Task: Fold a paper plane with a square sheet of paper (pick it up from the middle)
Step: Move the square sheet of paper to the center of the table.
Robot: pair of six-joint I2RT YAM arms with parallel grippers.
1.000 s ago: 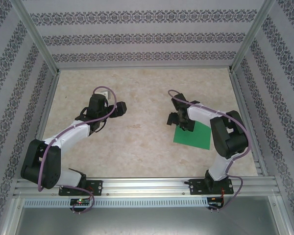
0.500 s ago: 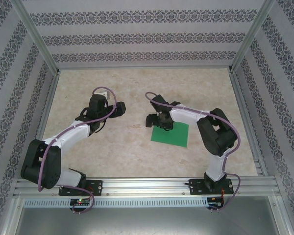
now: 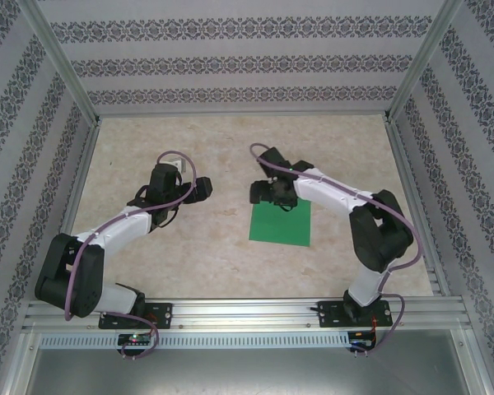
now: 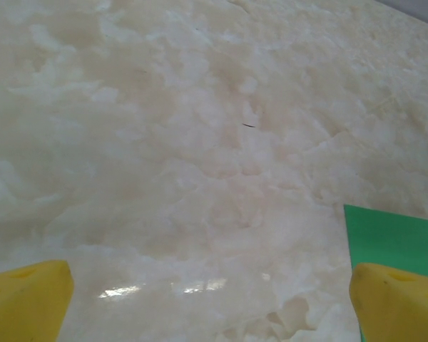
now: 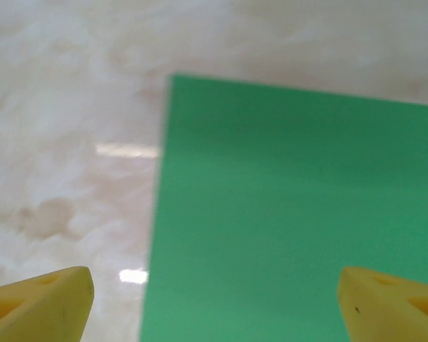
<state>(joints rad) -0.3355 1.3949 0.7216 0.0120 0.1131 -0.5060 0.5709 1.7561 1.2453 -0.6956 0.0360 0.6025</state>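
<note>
Paper check: the square sheet of paper (image 3: 281, 224) is lying flat and unfolded on the table (image 3: 230, 148), near its middle and a bit toward the right arm's side. No crease is showing, so folding is not yet started. The right gripper (image 3: 266, 192) is hovering over the sheet's far-left corner with its jaws spread wide and pinching nothing. In the right wrist view its yellow fingertips (image 5: 36, 303) are straddling the sheet's left edge (image 5: 292, 214), one over bare table and one over green. Whether a pad is touching the paper, I cannot tell. The left gripper (image 3: 199, 188) is waiting well apart to the left, also spread wide and empty, with a green corner (image 4: 396, 239) just peeking in at the right of its wrist view. For a clean pickup, I'd judge the right gripper needs to be moving inward to the sheet's centre and coming down square. It should then be closing gently so the thin paper bunches up between the fingers instead of skating away. Versus a second ago, the sheet is sitting further left and squarer to the table edge, and the right arm is reaching further left with it. The left arm is looking the same.
</note>
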